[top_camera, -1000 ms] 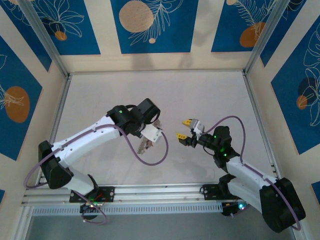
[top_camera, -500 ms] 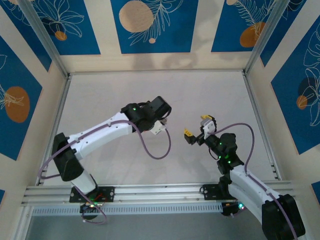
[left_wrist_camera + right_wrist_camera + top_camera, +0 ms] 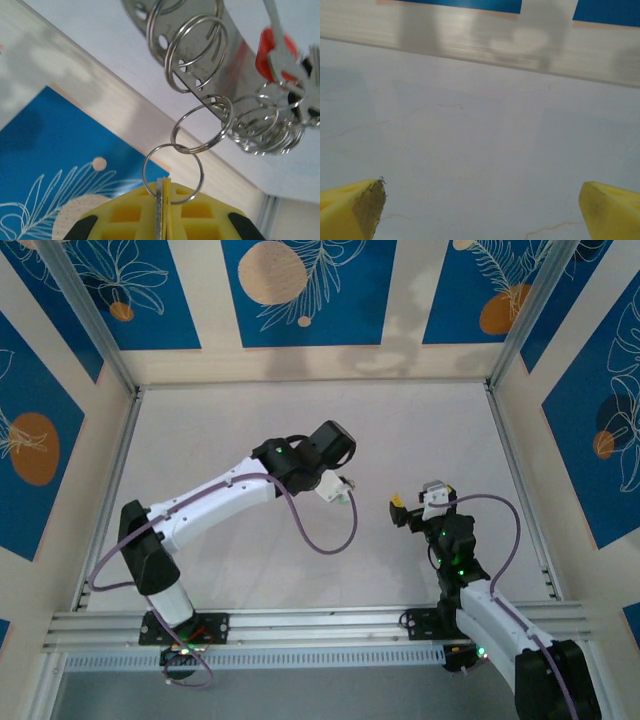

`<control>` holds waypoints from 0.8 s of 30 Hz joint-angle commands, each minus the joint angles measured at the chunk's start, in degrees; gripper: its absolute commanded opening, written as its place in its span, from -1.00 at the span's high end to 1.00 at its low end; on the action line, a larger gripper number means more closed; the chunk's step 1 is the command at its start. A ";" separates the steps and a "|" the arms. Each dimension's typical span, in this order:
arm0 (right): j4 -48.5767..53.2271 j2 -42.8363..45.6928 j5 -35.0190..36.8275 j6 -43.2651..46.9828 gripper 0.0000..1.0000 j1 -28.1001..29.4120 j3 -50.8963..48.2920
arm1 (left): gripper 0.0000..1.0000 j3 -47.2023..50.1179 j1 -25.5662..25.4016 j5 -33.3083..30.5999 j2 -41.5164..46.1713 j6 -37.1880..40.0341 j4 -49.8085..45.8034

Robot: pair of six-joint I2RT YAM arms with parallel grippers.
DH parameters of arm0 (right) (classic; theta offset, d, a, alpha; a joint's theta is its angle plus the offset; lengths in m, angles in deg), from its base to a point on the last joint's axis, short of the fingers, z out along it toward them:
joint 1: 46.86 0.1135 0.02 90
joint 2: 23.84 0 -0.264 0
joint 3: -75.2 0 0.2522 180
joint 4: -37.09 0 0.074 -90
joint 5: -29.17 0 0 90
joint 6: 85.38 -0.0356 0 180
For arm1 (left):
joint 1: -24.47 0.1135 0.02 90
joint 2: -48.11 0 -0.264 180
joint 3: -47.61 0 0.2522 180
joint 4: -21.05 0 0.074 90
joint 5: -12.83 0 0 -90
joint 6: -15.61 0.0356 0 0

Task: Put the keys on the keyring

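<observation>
**Left arm has the keyring, right arm is hanging around open**

Pale grey table [image 3: 250,420], boxed in by cream walls with blue panels [image 3: 150,300] that have orange dots and white leaf doodles on them. That's my view from the remote station.

From the top camera, the left arm reaches out to about mid-table, with the left gripper [image 3: 338,487] held above the surface. The right gripper [image 3: 410,510] sits a little to its right. The two are near each other but not touching.

On the left wrist cam, the yellow pads [image 3: 130,222] are squeezed together on the keyring [image 3: 144,174], a thin wire loop pinched at its bottom edge. A chain of linked rings [image 3: 200,127] runs up from it to a metal strip [image 3: 235,55] punched with holes, and more rings are bunched at the right end. A red-headed key [image 3: 272,50] hangs in that bunch with its metal blade beside it. I can't make out any other key colours from here.

On the right wrist cam, the yellow fingers [image 3: 355,207] are spread wide, one in each bottom corner, with bare table between them.
</observation>
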 commanded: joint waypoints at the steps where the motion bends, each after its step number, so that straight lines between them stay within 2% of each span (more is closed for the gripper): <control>1: -1.06 0.60 0.99 -1.52 -0.98 -0.92 -0.32 | 1.00 -2.49 -1.92 7.84 -0.72 -2.05 -0.06; 5: -0.81 1.16 -0.04 -1.60 -0.99 -1.62 -0.44 | 1.00 -2.78 -2.66 8.74 -2.25 -2.81 -0.80; 10: -0.90 2.44 0.86 -2.42 -0.98 -2.26 -0.99 | 1.00 -4.56 -2.75 10.11 -4.87 -7.32 -5.80; 16: 1.46 6.53 0.82 -2.32 -0.98 -2.91 -1.57 | 1.00 -0.96 -2.36 13.78 -6.30 -10.30 -4.38; 24: 3.23 10.14 0.83 -1.37 -0.98 -3.30 -2.56 | 1.00 -0.74 -2.14 13.89 -8.95 -11.98 -5.31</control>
